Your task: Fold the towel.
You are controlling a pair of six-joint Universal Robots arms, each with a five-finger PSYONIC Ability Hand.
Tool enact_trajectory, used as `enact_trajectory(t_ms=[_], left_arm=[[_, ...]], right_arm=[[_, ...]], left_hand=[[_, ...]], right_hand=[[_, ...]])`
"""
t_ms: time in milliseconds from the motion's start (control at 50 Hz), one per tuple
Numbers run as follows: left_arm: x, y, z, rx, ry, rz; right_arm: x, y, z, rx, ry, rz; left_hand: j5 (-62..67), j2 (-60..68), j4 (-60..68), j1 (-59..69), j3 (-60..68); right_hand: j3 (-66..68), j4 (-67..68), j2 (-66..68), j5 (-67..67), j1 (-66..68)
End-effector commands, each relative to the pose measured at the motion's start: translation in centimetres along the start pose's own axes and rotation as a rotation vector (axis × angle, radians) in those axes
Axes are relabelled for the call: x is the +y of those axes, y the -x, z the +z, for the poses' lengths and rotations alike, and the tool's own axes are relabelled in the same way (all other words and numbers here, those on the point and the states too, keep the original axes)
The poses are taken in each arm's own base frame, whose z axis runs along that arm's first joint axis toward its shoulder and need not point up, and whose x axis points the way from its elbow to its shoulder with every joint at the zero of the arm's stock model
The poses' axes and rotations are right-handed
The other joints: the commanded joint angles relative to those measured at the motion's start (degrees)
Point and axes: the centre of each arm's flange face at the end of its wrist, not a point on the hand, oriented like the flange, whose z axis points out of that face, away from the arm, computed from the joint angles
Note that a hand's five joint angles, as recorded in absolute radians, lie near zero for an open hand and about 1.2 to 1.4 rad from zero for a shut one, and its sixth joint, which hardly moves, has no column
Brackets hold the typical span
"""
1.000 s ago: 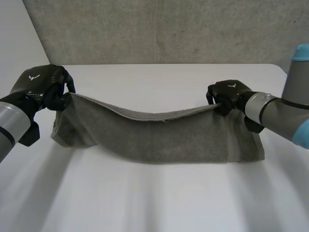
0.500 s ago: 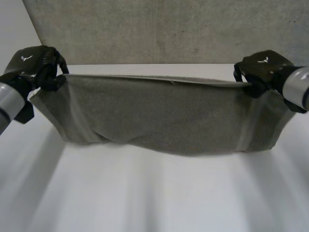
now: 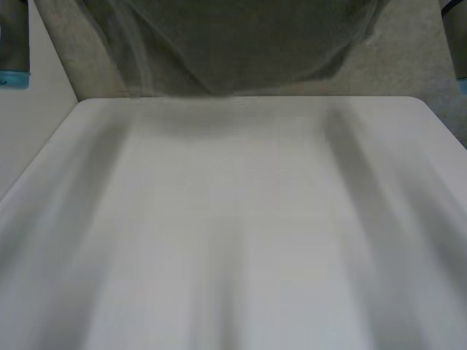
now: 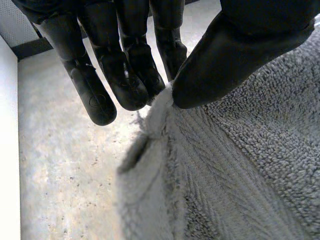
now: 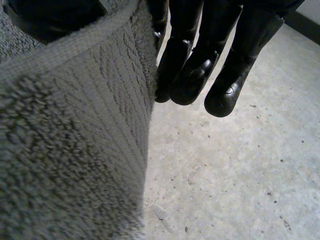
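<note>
The grey towel (image 3: pixel 233 44) hangs in the air above the far edge of the white table (image 3: pixel 233 233), its lower edge sagging to a point. My left hand (image 4: pixel 235 50) pinches a top corner of the towel (image 4: pixel 240 165) between thumb and fingers. In the right wrist view the hemmed edge of the towel (image 5: pixel 70 140) runs between my right hand's fingers (image 5: pixel 200 55) and the dark part of the hand behind the cloth, so it is pinched there too. Only the forearms, left arm (image 3: pixel 13 44) and right arm (image 3: pixel 456 36), show in the head view.
A grey concrete wall (image 3: pixel 408 65) rises behind the table. The wrist views look up past the towel at the speckled grey wall (image 5: pixel 240 170).
Both hands have risen sharply with the towel, lifting it off the table and out past the head view's upper edge. The grip on both corners is unchanged.
</note>
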Motion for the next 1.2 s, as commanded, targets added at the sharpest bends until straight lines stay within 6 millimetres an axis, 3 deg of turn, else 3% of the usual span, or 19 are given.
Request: enact_trajectory(t_ms=[20,80,120,140,180,200,240,260,300,320,360,400,540,680,820,960,1020,1060,1200], left_arm=[[4.9,-0.3,-5.5,0.024,0.229,-0.022],[6.2,-0.7,-7.4,0.046,0.297,-0.028],[8.6,-2.0,-11.8,0.118,0.44,-0.07],[8.6,-2.0,-11.8,0.118,0.441,-0.07],[10.1,-3.1,-15.9,0.181,0.555,-0.104],[10.1,-3.1,-16.0,0.182,0.555,-0.105],[11.2,-3.5,-19.2,0.209,0.623,-0.093],[11.2,-3.5,-19.2,0.209,0.623,-0.093],[11.8,-3.7,-21.7,0.223,0.667,-0.048],[11.8,-3.7,-21.7,0.223,0.667,-0.047],[12.0,-3.7,-22.6,0.232,0.685,-0.02],[12.3,-3.8,-23.8,0.251,0.71,0.027],[12.4,-3.8,-24.2,0.26,0.721,0.061],[12.5,-2.9,-24.1,0.231,0.728,0.076],[12.6,-2.0,-23.9,0.193,0.733,0.093],[12.6,-1.8,-23.9,0.182,0.737,0.095],[12.6,-1.8,-23.9,0.184,0.737,0.095],[12.6,-1.8,-24.0,0.184,0.738,0.094],[11.9,-2.1,-23.6,0.19,0.735,0.093]], right_arm=[[3.8,3.3,-4.6,-0.191,0.235,0.081],[5.1,4.2,-6.1,-0.242,0.298,0.106],[7.3,5.5,-9.5,-0.315,0.412,0.143],[7.3,5.6,-9.6,-0.316,0.413,0.143],[8.9,7.0,-13.2,-0.375,0.514,0.151],[8.9,7.0,-13.2,-0.375,0.515,0.151],[10.6,8.2,-16.9,-0.423,0.618,0.136],[10.6,8.2,-16.9,-0.424,0.619,0.136],[11.7,9.4,-19.8,-0.473,0.692,0.114],[11.7,9.4,-19.9,-0.473,0.692,0.114],[12.9,10.4,-22.0,-0.51,0.75,0.104],[13.2,10.7,-22.6,-0.517,0.769,0.102],[14.8,10.7,-23.7,-0.497,0.828,0.103],[15.9,9.6,-24.5,-0.413,0.913,0.06],[16.3,8.8,-24.6,-0.351,0.964,0.02],[15.7,8.1,-24.3,-0.325,0.991,0.006],[14.8,7.9,-23.9,-0.337,1.0,0.016],[14.0,7.8,-23.8,-0.355,1.01,0.03],[12.5,7.4,-22.7,-0.358,1.007,0.041]], left_hand=[[2.4,2.7,1.8,4.0,2.1],[2.4,2.7,1.8,4.0,2.1],[2.4,2.7,1.8,4.0,2.1],[2.4,2.7,1.8,4.0,2.1],[2.4,2.7,1.8,4.0,2.1],[2.4,2.7,1.8,4.0,2.1],[2.4,2.7,1.8,4.0,2.1],[2.4,2.7,1.8,4.0,2.1],[2.4,2.7,1.8,4.0,2.1],[2.4,2.7,1.8,4.0,2.1],[2.4,2.7,1.8,4.0,2.1],[2.4,2.7,1.8,4.0,2.1],[2.4,2.7,1.8,4.0,2.1],[2.4,2.7,1.8,4.0,2.1],[2.4,2.7,1.8,4.0,2.1],[2.4,2.7,1.8,4.0,2.1],[2.4,2.7,1.8,4.0,2.1],[2.4,2.7,1.8,4.0,2.1],[2.4,2.7,1.8,4.0,2.1]], right_hand=[[4.4,4.0,3.9,3.3,4.4],[4.4,4.0,3.9,3.3,4.4],[4.4,4.0,3.9,3.3,4.4],[4.4,4.0,3.9,3.3,4.4],[4.4,4.0,3.9,3.3,4.4],[4.4,4.0,3.9,3.3,4.4],[4.4,4.0,3.9,3.3,4.4],[4.4,4.0,3.9,3.3,4.4],[4.4,4.0,3.9,3.3,4.4],[4.4,4.0,3.9,3.3,4.4],[4.4,4.0,3.9,3.3,4.4],[4.4,4.0,3.9,3.3,4.4],[1.6,1.2,1.1,0.5,1.6],[-25.8,-26.2,-26.3,-26.8,-25.8],[-33.2,-33.6,-33.7,-34.3,-33.3],[-30.2,-30.6,-30.7,-31.2,-30.2],[-14.2,-14.6,-14.7,-15.3,-14.2],[4.4,4.0,3.8,3.3,4.3],[4.4,4.0,3.9,3.3,4.4]])
